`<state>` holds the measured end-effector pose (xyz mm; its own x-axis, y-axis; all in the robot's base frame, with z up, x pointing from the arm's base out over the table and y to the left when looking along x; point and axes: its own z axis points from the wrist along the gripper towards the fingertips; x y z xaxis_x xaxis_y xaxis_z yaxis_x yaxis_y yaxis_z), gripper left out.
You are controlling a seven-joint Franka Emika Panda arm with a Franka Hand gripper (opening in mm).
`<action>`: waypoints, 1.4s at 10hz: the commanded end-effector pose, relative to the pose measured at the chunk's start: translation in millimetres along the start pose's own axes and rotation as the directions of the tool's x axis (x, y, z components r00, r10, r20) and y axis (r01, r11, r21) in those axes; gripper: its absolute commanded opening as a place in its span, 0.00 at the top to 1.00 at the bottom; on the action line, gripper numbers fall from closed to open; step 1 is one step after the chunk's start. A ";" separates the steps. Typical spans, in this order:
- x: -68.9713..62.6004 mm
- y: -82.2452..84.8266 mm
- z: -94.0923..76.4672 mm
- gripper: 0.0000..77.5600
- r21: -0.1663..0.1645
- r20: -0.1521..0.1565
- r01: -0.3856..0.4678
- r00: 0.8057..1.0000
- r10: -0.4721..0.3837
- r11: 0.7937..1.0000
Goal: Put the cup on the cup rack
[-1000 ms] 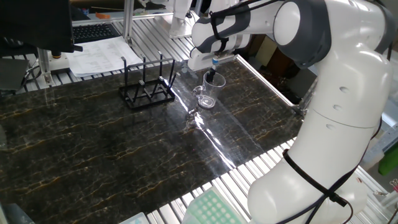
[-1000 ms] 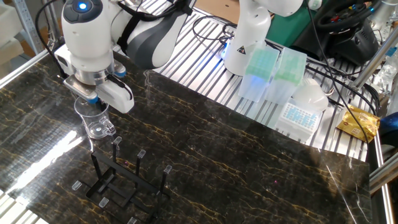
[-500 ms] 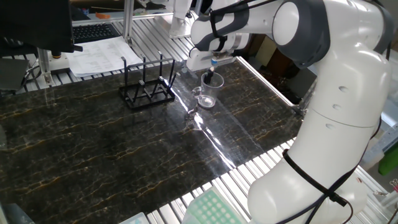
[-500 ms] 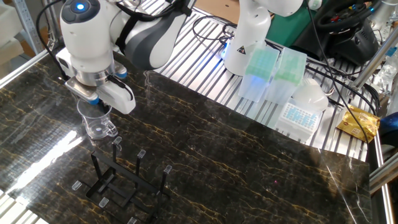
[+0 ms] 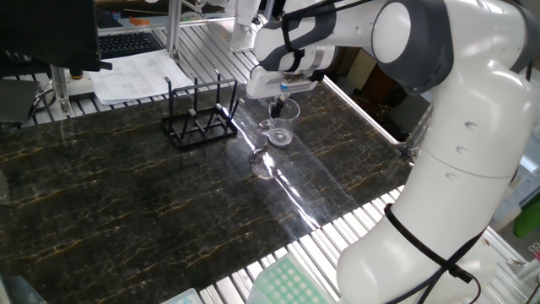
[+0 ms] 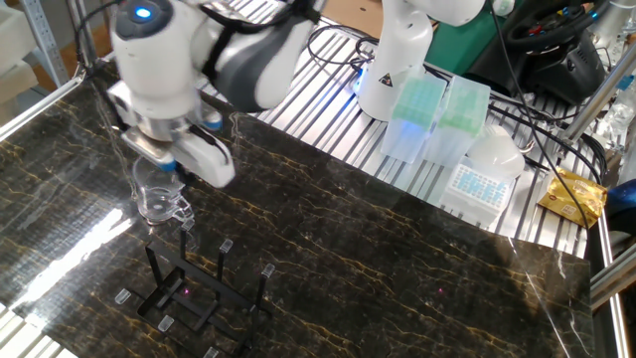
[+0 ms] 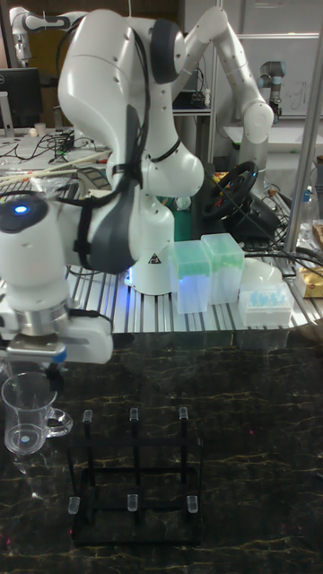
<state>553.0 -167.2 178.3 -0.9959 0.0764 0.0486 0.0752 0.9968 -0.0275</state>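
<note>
The clear glass cup (image 5: pixel 278 132) stands upright right of the black wire cup rack (image 5: pixel 199 119), about a cup's width away. My gripper (image 5: pixel 280 105) reaches down from above and is shut on the cup's rim, one finger inside the glass. In the other fixed view the cup (image 6: pixel 159 195) hangs under the gripper (image 6: pixel 165 171), just behind the rack (image 6: pixel 194 288). The tall view shows the cup (image 7: pixel 29 415) left of the rack (image 7: pixel 135 484), handle toward the pegs, gripper (image 7: pixel 45 374) at its rim. Whether the base touches the table I cannot tell.
Papers (image 5: pixel 135 74) and a keyboard (image 5: pixel 126 40) lie behind the rack. Green and white pipette tip boxes (image 6: pixel 437 114) stand on the slatted metal border (image 6: pixel 328 129) beyond the dark marble table (image 6: pixel 397 259). A second white arm's base (image 6: pixel 393 60) stands at the back.
The hand has turned about its vertical axis and shifted slightly toward the rack, and the cup has moved with it a little.
</note>
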 end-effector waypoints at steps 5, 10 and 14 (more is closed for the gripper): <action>14.8 27.7 4.8 1.00 0.007 0.002 -0.076 0.997 0.076 0.997; 12.5 20.3 -10.5 1.00 0.076 0.007 -0.078 0.997 0.077 0.994; -3.5 -26.1 -21.6 1.00 0.067 -0.017 -0.012 1.000 0.013 0.998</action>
<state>547.6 -163.4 197.0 -0.9890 0.1373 0.0554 0.1316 0.9867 -0.0956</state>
